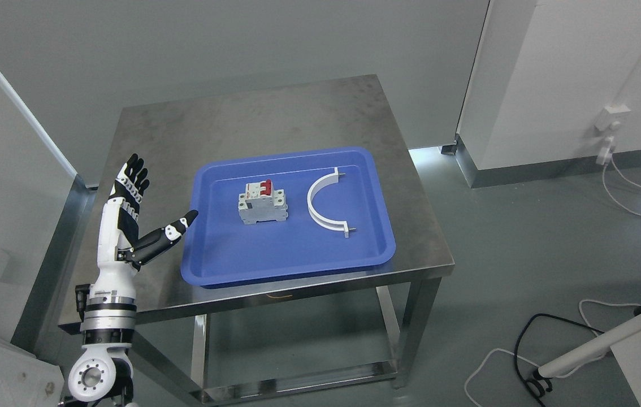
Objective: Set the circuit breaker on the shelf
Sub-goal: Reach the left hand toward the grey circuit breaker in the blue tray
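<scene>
A grey circuit breaker (262, 204) with a red switch stands in the blue tray (275, 260), left of the tray's middle. My left hand (154, 200) is raised over the table's left side, open, fingers up and thumb pointing toward the tray's left rim. It holds nothing and is a short way left of the breaker. No shelf shows in the picture, and the right arm is out of view.
A white curved bracket (323, 203) lies in the tray, right of the breaker. The tray rests on a steel table (252, 118) with a lower rail. Cables (529, 350) and a white stand lie on the floor at right. Walls stand behind and left.
</scene>
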Controlling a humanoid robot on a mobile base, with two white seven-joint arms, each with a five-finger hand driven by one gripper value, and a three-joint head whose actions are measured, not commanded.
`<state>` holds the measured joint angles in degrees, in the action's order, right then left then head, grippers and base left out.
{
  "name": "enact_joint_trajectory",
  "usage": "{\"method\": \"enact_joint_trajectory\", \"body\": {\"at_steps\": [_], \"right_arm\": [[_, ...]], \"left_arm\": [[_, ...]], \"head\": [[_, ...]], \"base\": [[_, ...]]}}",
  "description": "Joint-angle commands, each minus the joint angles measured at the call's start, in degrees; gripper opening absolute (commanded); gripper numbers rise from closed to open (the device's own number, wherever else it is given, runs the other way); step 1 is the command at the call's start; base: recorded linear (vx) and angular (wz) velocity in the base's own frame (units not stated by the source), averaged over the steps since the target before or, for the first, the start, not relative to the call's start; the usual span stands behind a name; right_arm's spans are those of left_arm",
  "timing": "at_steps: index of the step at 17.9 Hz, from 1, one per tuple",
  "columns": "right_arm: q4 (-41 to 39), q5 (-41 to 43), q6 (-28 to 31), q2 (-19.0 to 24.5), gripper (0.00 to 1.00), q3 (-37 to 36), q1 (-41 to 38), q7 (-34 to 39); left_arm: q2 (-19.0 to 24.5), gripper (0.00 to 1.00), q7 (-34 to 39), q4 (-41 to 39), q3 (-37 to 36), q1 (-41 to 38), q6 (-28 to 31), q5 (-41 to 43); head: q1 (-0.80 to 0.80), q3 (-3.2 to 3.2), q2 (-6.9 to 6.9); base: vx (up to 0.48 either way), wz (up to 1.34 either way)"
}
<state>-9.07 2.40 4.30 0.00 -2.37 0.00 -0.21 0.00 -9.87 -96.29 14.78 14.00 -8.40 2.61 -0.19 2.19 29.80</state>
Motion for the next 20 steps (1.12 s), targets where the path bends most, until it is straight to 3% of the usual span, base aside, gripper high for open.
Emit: {"method": "enact_joint_trajectory", "body": {"at_steps": [1, 4, 8, 11, 13, 17, 20], "right_arm": [[0.02, -0.03, -1.57, -1.00, 1.00, 0.00, -0.97, 0.04], [0.02, -0.03, -1.57, -1.00, 1.00, 0.00, -0.97, 0.04], [0.02, 0.06, -1.57, -1.00, 1.00, 0.00, -0.97, 0.04], [0.02, -0.03, -1.57, -1.00, 1.00, 0.00, -0.97, 0.04], [0.02, -0.03, -1.57, -1.00, 1.00, 0.00, -0.97, 0.04], [0.02, 0.06, -1.57, -1.00, 1.00, 0.00, -0.97, 0.04], [0.02, 0.06, -1.57, -1.00, 1.00, 0.00, -0.97, 0.04]], "left_arm": [[1.00, 1.00, -0.50, -0.04, -2.21, 0.76, -0.39, 0.02], [1.65, 1.00, -2.25, 0.31, -3.18, 5.14, 0.05, 0.11], [16.14, 1.00, -19.78, 5.40, -6.15, 14.09, 1.54, 3.00], [21.34, 0.99, -32.11, 8.83, -7.22, 19.99, 4.17, 10.01], [21.97, 0.98, -36.61, 9.54, -8.36, 20.98, 6.98, 13.55], [22.41, 0.97, -37.68, 9.63, -11.96, 21.94, 12.78, 16.01], [22.24, 0.96, -39.61, 10.33, -15.38, 23.35, 13.85, 18.99]], "head": [[0.00, 0.00, 0.00], [0.00, 0.00, 0.00], [0.00, 0.00, 0.00], [0.00, 0.00, 0.00], [0.00, 0.00, 0.00], [0.00, 0.00, 0.00], [0.00, 0.00, 0.00]], "base": [[0.000, 0.00], [0.000, 0.00], [0.004, -0.01], [-0.001, 0.00], [-0.001, 0.01], [0.000, 0.00], [0.000, 0.00]]}}
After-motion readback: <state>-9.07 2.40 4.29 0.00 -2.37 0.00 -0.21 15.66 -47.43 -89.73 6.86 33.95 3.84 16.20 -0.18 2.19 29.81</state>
